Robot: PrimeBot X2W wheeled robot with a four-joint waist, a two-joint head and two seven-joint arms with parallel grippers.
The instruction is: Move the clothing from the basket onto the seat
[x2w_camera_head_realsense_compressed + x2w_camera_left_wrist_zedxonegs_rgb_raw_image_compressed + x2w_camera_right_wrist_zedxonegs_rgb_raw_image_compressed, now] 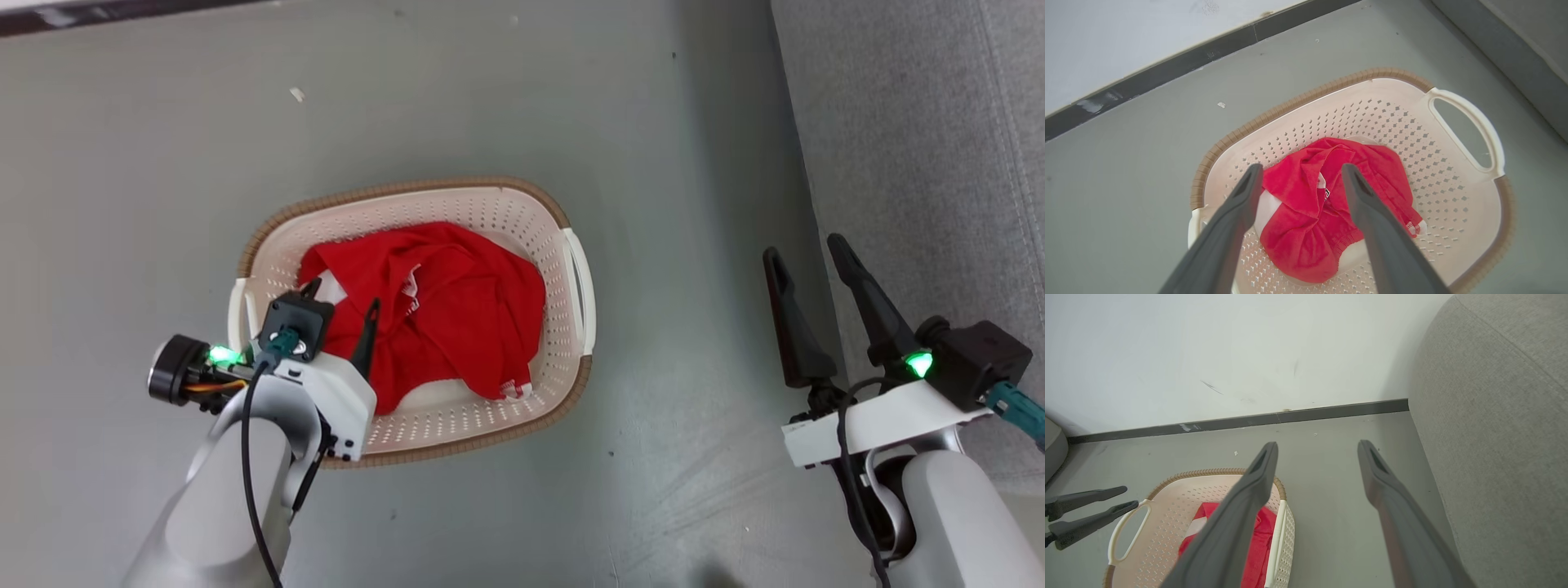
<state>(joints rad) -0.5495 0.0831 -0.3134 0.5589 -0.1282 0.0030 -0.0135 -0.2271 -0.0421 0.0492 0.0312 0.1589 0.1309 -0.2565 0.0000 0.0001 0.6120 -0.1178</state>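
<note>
Clothing (pixel 441 310) crumpled in basket (pixel 457 186) on floor. Soft, light, floppy, so likely to drape. Best hold: raised central fold. Left gripper (pixel 343 296) fingers wide, empty, above it. Right gripper (pixel 804 248) wide, empty, beside seat (pixel 922 122).

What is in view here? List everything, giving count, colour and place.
clothing: one crumpled pile, number of pieces unclear; red with bits of white; inside the basket.
basket: one; cream, with a brown rim and white handles; on the floor, left of the seat.
seat: one; grey fabric; at the right edge of the head view.
floor: grey; under everything.
scrap: one; whitish; on the floor beyond the basket.
wall: white, with a dark skirting at its foot.
left end effector: one; dark fingers, open; over the basket's left end, pointing at the clothing.
right end effector: one; dark fingers, open; above the floor beside the seat.
</note>
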